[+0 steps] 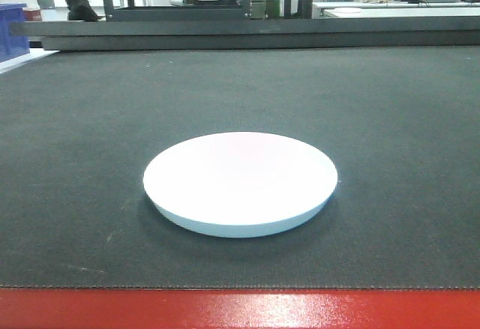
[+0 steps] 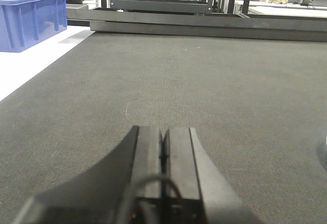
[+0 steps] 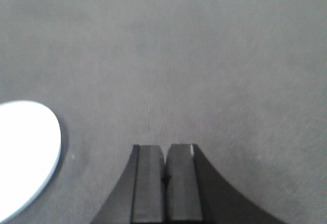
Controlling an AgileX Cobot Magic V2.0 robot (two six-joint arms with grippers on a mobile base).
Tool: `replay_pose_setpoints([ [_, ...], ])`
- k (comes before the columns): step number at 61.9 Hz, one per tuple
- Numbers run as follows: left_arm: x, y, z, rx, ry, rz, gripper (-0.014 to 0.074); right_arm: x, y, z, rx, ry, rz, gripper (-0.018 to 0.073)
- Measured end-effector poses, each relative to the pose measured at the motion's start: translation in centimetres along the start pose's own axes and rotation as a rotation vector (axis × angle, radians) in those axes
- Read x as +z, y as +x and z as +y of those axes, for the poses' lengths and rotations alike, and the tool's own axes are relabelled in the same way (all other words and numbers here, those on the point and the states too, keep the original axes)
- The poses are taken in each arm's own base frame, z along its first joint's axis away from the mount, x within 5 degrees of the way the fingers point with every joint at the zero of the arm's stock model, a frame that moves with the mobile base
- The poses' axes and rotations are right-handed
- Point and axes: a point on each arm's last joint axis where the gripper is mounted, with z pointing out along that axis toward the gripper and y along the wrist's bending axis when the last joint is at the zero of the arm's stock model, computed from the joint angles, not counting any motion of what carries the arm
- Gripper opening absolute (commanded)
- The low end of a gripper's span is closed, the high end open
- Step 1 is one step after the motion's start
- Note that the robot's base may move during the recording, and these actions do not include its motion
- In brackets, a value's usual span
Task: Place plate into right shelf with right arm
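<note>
The white round plate (image 1: 240, 183) lies flat on the dark mat near the table's front edge. In the right wrist view part of the plate (image 3: 25, 152) shows at the lower left, well to the left of my right gripper (image 3: 165, 147), which is shut with nothing between its fingers and looks down on bare mat. My left gripper (image 2: 163, 129) is shut too, empty, held well above the mat. Neither gripper shows in the front view. The right shelf is out of view.
The dark mat (image 1: 375, 119) covers the table, with a red front edge (image 1: 240, 310). A blue bin (image 2: 28, 17) stands on a white surface at the far left. A dark low rail (image 1: 255, 33) runs along the table's far side.
</note>
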Motion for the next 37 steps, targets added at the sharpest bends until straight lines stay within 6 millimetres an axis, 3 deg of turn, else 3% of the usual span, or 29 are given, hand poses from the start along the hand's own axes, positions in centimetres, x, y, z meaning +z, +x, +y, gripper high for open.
replay_pose_setpoints([
  [17, 0.0, 0.0, 0.0, 0.0, 0.0, 0.0, -0.0128, 5.5, -0.8, 1.8, -0.059, -0.056, 0.234, 0.0055],
  [37, 0.0, 0.0, 0.0, 0.0, 0.0, 0.0, -0.0128, 10.5, -1.1, 7.1, -0.115, -0.128, 0.555, 0.007],
])
